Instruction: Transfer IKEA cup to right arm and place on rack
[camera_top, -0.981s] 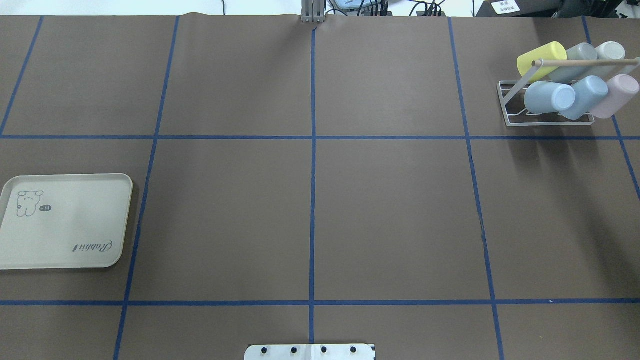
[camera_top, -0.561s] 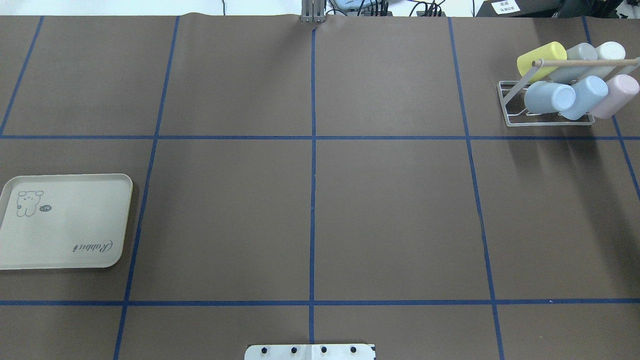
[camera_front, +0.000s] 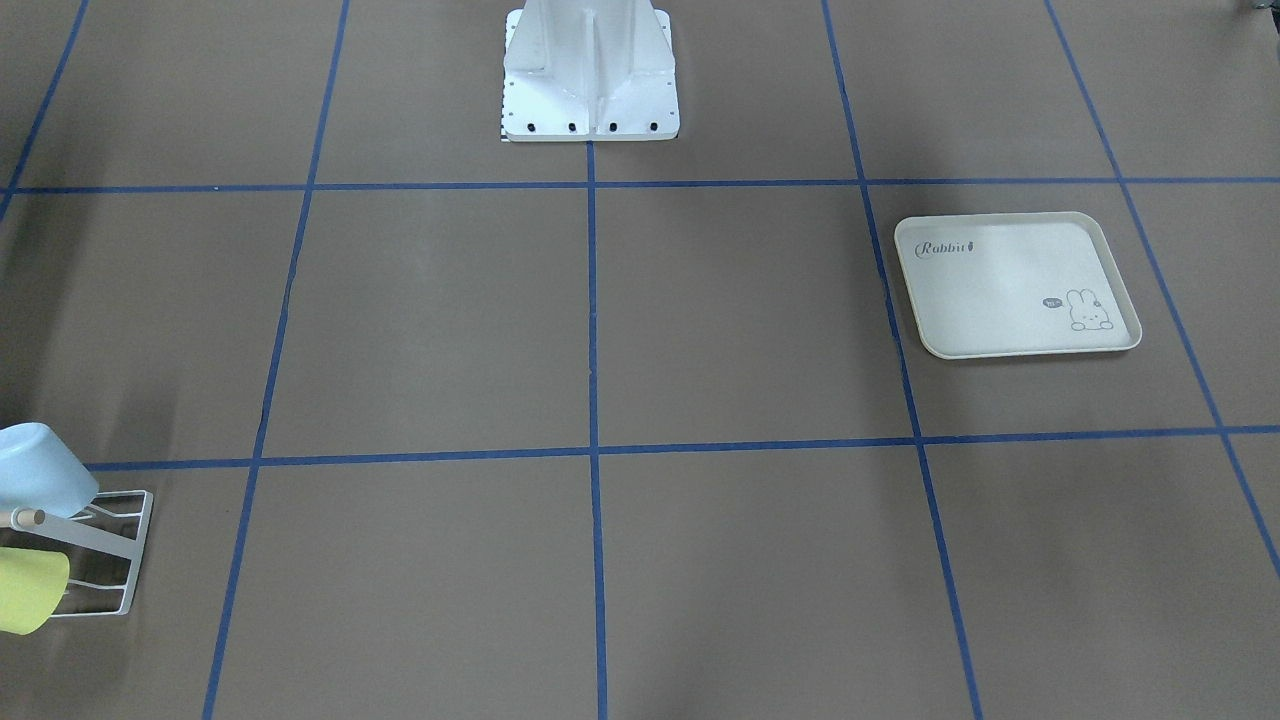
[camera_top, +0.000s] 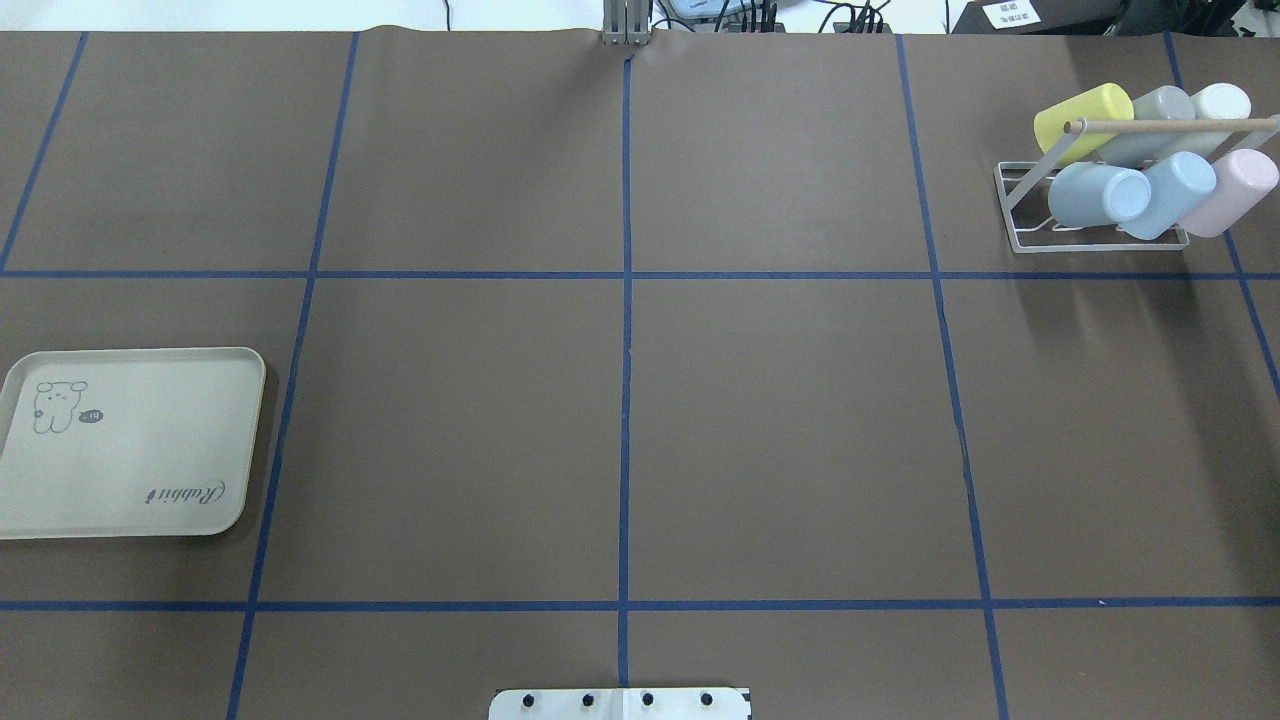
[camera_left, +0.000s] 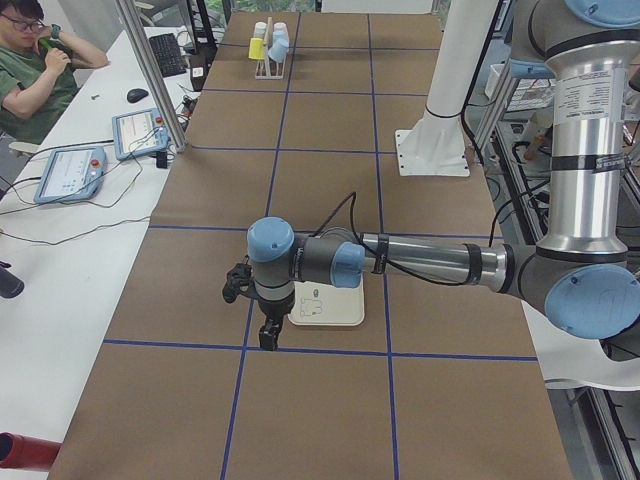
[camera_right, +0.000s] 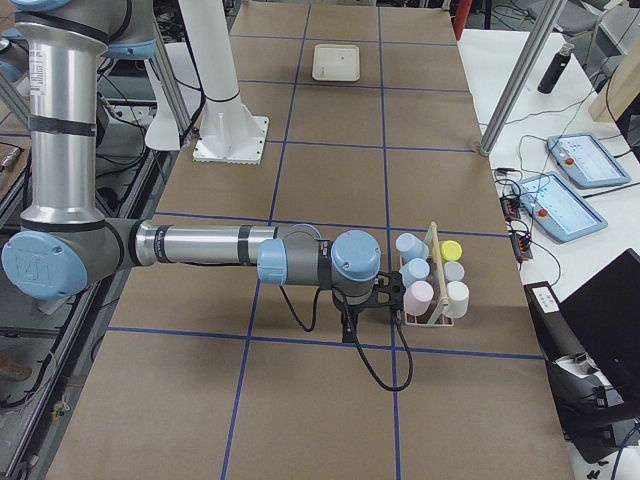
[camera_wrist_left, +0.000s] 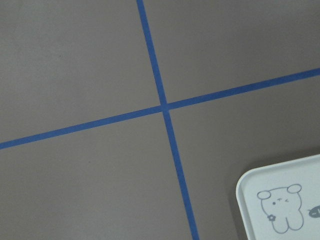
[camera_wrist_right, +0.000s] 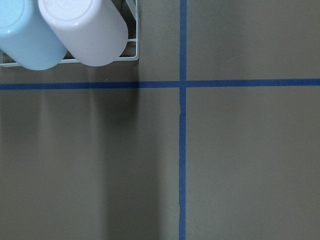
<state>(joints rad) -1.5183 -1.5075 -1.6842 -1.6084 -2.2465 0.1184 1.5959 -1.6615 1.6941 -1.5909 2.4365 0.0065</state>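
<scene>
Cups (camera_top: 1098, 193), six of them, are leaning on the rack (camera_top: 1037, 168) at the far right corner of the tabletop (camera_top: 780, 420). Yellow, grey and white are sitting behind, and two blue and a pink in front. The right gripper (camera_right: 347, 325) is hanging above the tabletop just beside the rack. It is showing only in a side view, so I cannot tell whether its fingers are parted or closed. The left gripper (camera_left: 267, 332) is hovering at the edge of the rabbit-printed tray (camera_top: 150, 450). How far its fingers are standing apart cannot be told either.
</scene>
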